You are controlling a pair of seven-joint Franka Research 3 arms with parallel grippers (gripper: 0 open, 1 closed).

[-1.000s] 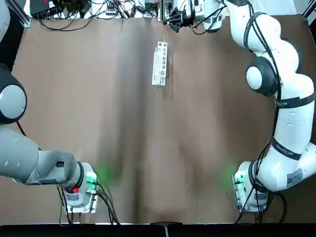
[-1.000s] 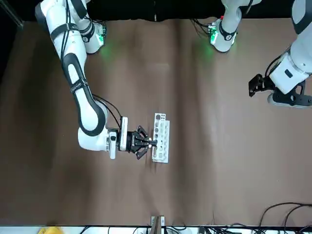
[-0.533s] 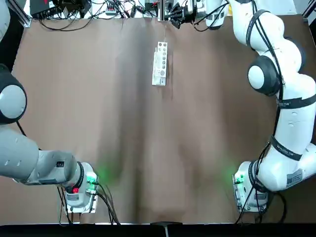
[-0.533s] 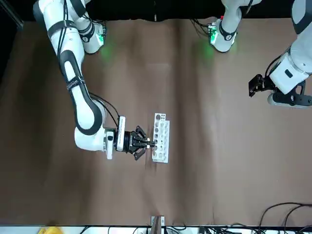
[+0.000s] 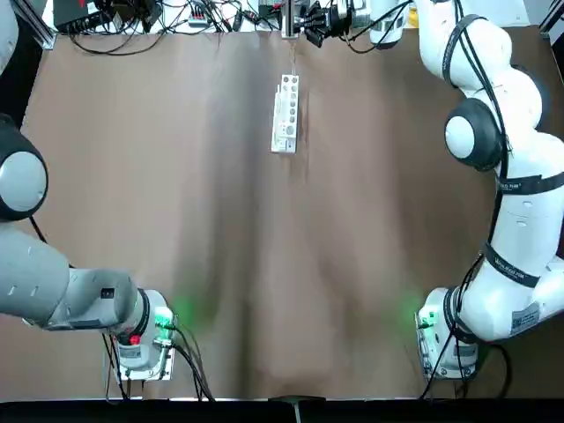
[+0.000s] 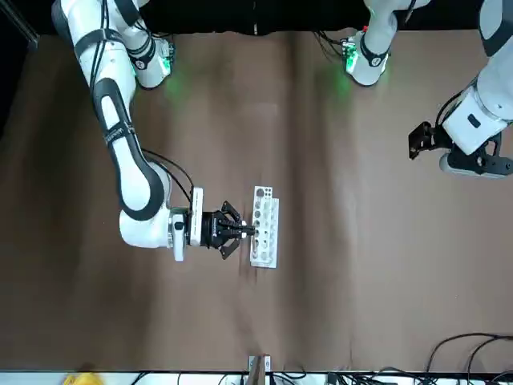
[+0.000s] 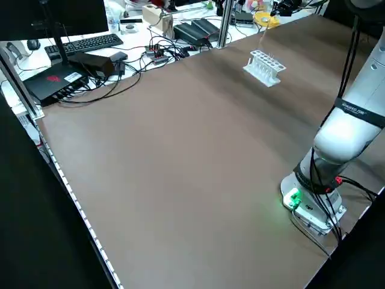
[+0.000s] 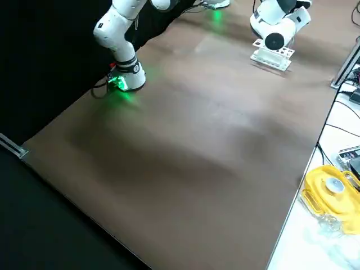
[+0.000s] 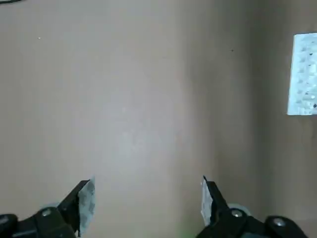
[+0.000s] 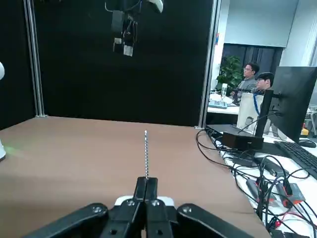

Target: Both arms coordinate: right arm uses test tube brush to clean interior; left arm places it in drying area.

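Note:
My right gripper (image 6: 243,232) hovers beside the white holed rack (image 6: 264,226) near the far table edge and is shut on the test tube brush (image 10: 146,151). The brush is a thin pale stick pointing straight out from the closed fingers. In the top view the right gripper (image 5: 304,16) sits just beyond the rack (image 5: 285,113). The left side view shows the brush (image 7: 263,44) slanting down toward the rack (image 7: 264,66). My left gripper (image 6: 417,144) hangs high over the table's left side. It is open and holds nothing (image 9: 146,198), with the rack (image 9: 303,74) far off.
Cables and electronics (image 5: 159,13) crowd the far edge. A keyboard (image 7: 84,43) and a yellow object (image 8: 332,191) lie off the table. Arm bases with green lights stand at the near corners (image 5: 145,339) (image 5: 445,339). People (image 10: 255,74) sit in the background.
My right gripper, still shut on the brush, has drawn back a little from the rack toward the far edge. The left arm has not moved.

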